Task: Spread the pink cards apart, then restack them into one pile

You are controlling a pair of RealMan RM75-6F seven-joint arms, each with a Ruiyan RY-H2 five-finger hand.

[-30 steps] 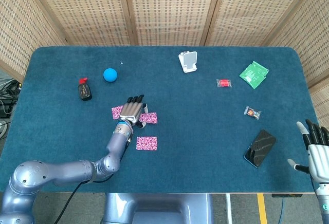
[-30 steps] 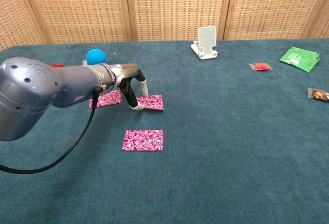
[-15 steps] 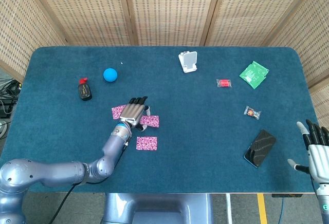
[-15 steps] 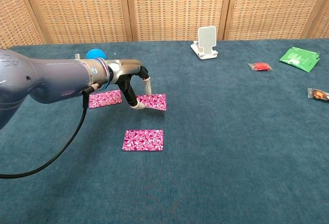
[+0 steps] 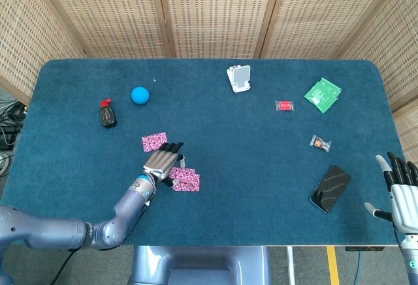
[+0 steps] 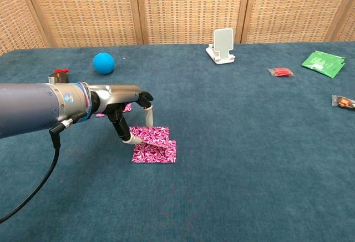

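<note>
Left robot hand [image 6: 132, 104] apparently atop pink card [image 6: 152, 135]

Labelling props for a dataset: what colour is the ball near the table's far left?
Plain bright blue ball, clearest in the chest view.

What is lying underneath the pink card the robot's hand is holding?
Another pink card lies flat under the held card, which overlaps its far edge. The left hand hides a third card partly in the chest view.

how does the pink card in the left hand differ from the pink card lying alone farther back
The pink patterned card in the left hand is pinched by the left hand and overlaps another pink card near the table's front. The lone pink patterned card farther back lies flat, untouched and apart from the others. Both are rectangular with the same pink pattern.
</note>
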